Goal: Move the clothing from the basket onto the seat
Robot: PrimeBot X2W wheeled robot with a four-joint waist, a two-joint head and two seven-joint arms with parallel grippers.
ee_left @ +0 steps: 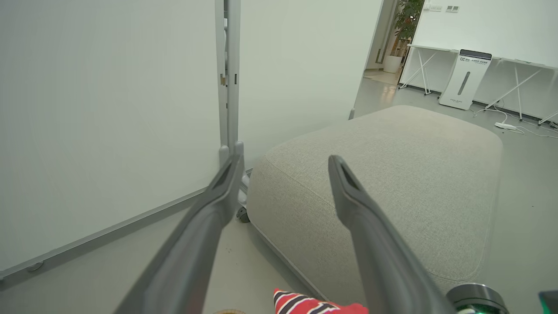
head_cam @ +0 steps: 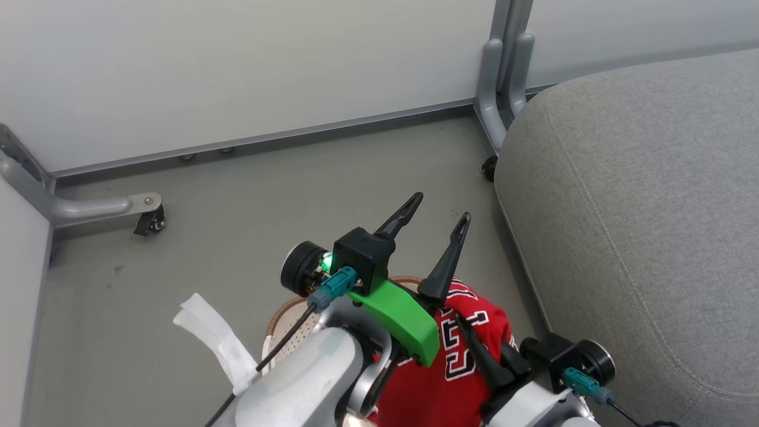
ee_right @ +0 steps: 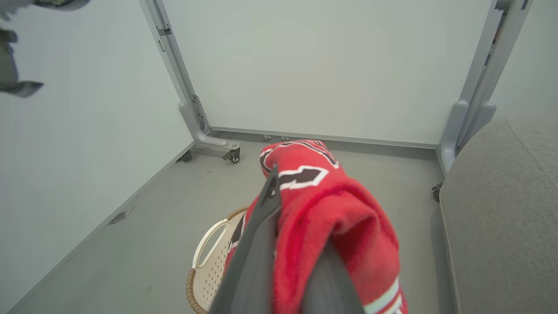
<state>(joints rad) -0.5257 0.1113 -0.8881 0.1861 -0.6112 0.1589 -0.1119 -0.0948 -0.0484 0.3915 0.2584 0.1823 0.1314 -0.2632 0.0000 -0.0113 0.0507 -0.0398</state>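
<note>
The big light-grey seat (head_cam: 640, 207) fills the robot's right side, its rounded corner close to the foot of the pale partition panels (head_cam: 237, 71) that wall in the grey floor (head_cam: 296, 190). Low down in front of the robot sits the basket (ee_right: 209, 270), with its brown rim and one white handle showing. It is just beside the seat but apart from it.

The red jersey (ee_right: 335, 209) is bunched up above the basket, clear of the seat, with its black numbers facing up. The right gripper (head_cam: 483, 350) is clamped on it, thick cloth wedged between its fingers (ee_right: 257, 244) and folded over them. The left gripper (ee_left: 285, 163) hangs higher with its fingers spread wide, holding nothing and touching nothing, its tips aimed at the seat's near corner.
</note>
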